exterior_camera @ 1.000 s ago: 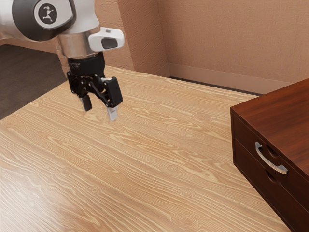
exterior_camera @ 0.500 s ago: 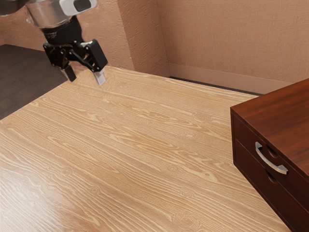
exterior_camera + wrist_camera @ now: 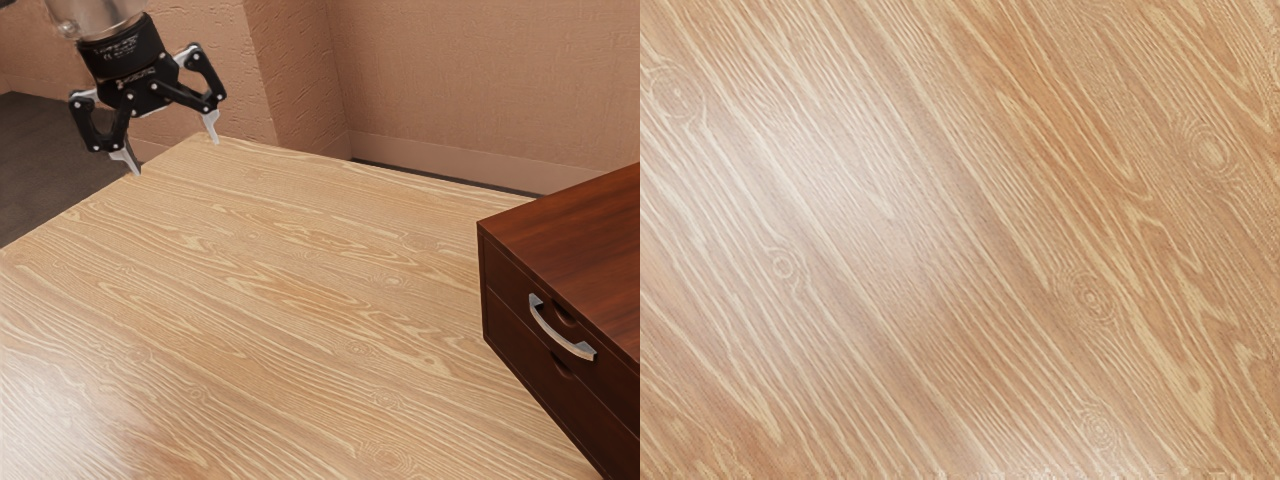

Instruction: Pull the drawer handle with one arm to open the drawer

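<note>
A dark red-brown cabinet (image 3: pixel 585 250) stands at the exterior view's right edge. Its upper drawer (image 3: pixel 520 285) carries a curved silver handle (image 3: pixel 558 327), and the drawer front sits flush with the cabinet. My black gripper (image 3: pixel 168 145) hangs high above the table's far left corner, far from the handle. Its two silver-tipped fingers (image 3: pixel 212 124) are spread wide and hold nothing. The wrist view looks down on bare wood grain of the table (image 3: pixel 960 240).
The light wooden table (image 3: pixel 280 300) stretches between my gripper and the cabinet. A brown wall with a pale baseboard (image 3: pixel 470 160) runs behind it, and dark floor (image 3: pixel 40 150) lies beyond the table's left edge.
My hand has risen and drawn back toward the exterior view's upper left, turning as it went. The fingers have stayed spread apart. The drawer has not moved.
</note>
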